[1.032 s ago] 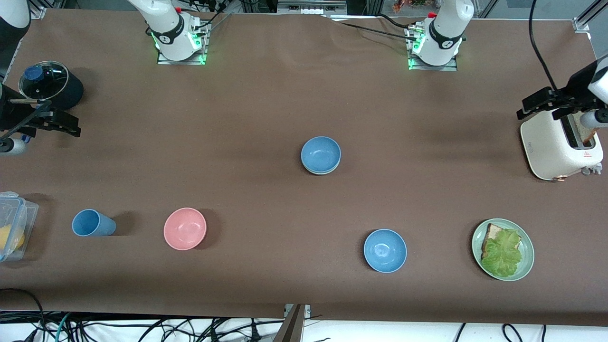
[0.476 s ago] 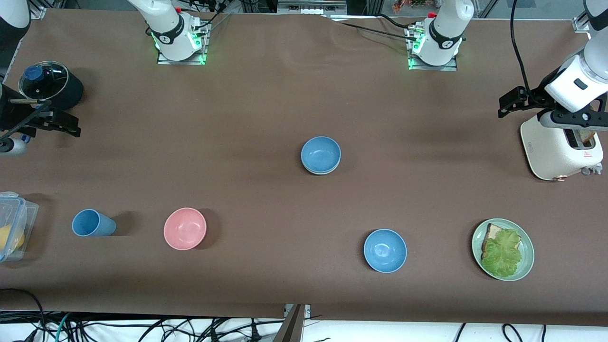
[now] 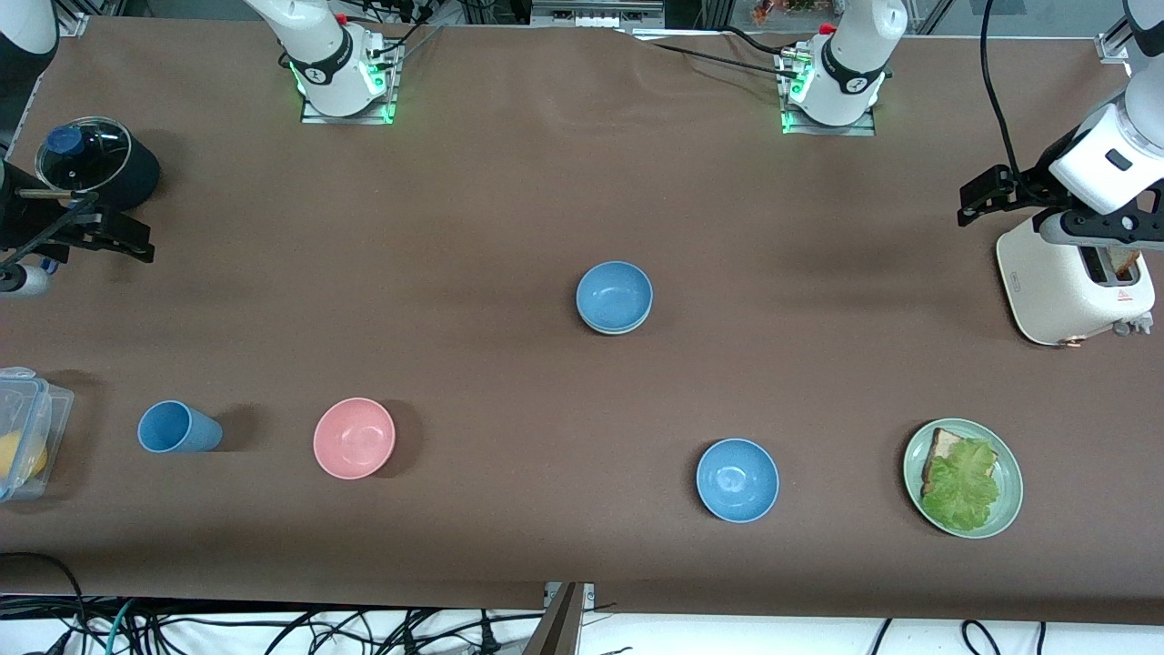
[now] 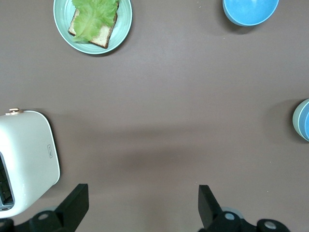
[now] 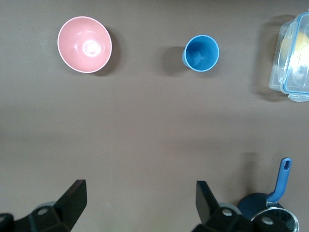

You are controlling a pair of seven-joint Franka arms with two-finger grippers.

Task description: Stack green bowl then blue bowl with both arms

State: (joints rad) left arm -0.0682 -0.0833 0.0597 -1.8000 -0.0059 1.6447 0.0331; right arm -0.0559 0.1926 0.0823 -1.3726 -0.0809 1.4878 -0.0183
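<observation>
A blue bowl (image 3: pixel 615 293) sits nested in the green bowl (image 3: pixel 613 329) at the table's middle; only the green rim shows beneath it. This stack shows at the edge of the left wrist view (image 4: pixel 303 120). A second blue bowl (image 3: pixel 737 479) stands alone nearer the front camera and also shows in the left wrist view (image 4: pixel 250 9). My left gripper (image 3: pixel 987 196) (image 4: pixel 143 205) is open and empty, up in the air beside the toaster. My right gripper (image 3: pixel 118 238) (image 5: pixel 140 200) is open and empty, up beside the pot, and waits.
A white toaster (image 3: pixel 1073 282) stands at the left arm's end, with a green plate of bread and lettuce (image 3: pixel 1005 509) nearer the camera. A pink bowl (image 3: pixel 354 438), a blue cup (image 3: pixel 177 428), a plastic container (image 3: pixel 23 432) and a lidded pot (image 3: pixel 91 164) are toward the right arm's end.
My left gripper has shifted from over the toaster toward the table's middle, and its white wrist has come into view. The bowls and the right arm have not moved.
</observation>
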